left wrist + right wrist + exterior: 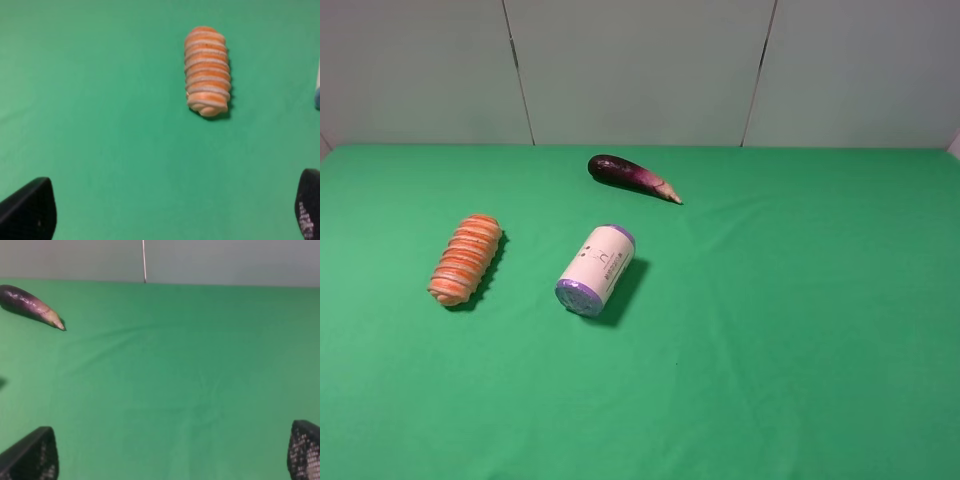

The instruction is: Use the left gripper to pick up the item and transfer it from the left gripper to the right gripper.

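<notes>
- Above green tablecloth [800, 330]: left gripper [167, 210] fingers spread wide, empty.
- Right gripper [167, 454] likewise agape, empty.
- Oblong orange roll with cream spiral ribs [466, 259] lies toward left edge, untouched.
- White purple-ended cylinder [596, 270] mid-table; dark purple eggplant [630, 176] toward far edge.

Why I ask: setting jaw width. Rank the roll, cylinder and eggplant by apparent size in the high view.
1. Cylinder, narrowly.
2. Roll, similar length, slimmer.
3. Eggplant, thinnest, though farther back, so unsure.

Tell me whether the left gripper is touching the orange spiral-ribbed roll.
Apart. The left wrist view shows the left gripper open, with bare green cloth between it and the orange spiral-ribbed roll.
</notes>
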Robot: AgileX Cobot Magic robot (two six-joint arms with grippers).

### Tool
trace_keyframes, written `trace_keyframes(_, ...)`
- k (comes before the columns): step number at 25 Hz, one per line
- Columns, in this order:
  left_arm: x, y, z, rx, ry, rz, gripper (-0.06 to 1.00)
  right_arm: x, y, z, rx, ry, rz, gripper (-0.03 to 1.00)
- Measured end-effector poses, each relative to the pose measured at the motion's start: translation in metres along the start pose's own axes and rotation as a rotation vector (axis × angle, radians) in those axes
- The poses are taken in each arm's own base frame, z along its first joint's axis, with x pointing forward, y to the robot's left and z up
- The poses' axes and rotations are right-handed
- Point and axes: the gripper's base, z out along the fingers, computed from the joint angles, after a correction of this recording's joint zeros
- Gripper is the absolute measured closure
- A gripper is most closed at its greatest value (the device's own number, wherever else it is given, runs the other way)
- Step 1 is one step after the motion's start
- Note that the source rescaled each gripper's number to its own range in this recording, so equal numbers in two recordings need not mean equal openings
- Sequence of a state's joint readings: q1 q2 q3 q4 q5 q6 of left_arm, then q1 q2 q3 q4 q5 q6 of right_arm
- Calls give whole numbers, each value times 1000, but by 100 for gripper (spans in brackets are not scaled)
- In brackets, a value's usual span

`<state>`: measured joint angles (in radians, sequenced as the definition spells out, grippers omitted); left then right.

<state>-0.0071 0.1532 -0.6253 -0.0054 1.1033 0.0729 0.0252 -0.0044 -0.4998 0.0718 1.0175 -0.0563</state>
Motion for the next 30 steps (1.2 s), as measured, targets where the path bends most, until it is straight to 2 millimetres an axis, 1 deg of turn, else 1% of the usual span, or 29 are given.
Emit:
trace_keyframes(3, -19, 1, -2, 3, 39, -2, 0, 0, 0, 0, 0, 0, 0, -3)
trace_keyframes(7, -46, 3, 4, 9, 128, -5, 0, 0, 0, 0, 0, 0, 0, -3)
trace_keyframes(12, -70, 5, 23, 16, 235, -9, 0, 0, 0, 0, 0, 0, 0, -3)
trace_keyframes(17, -82, 7, 51, 28, 368, -12, -4, 0, 0, 0, 0, 0, 0, -3)
trace_keyframes(21, -88, 8, 75, 35, 465, -18, -5, 0, 0, 0, 0, 0, 0, -3)
trace_keyframes(25, -94, 10, 104, 39, 548, -24, -6, 0, 0, 0, 0, 0, 0, -3)
trace_keyframes(30, -98, 11, 146, 40, 639, -27, -6, 0, 0, 0, 0, 0, 0, -3)
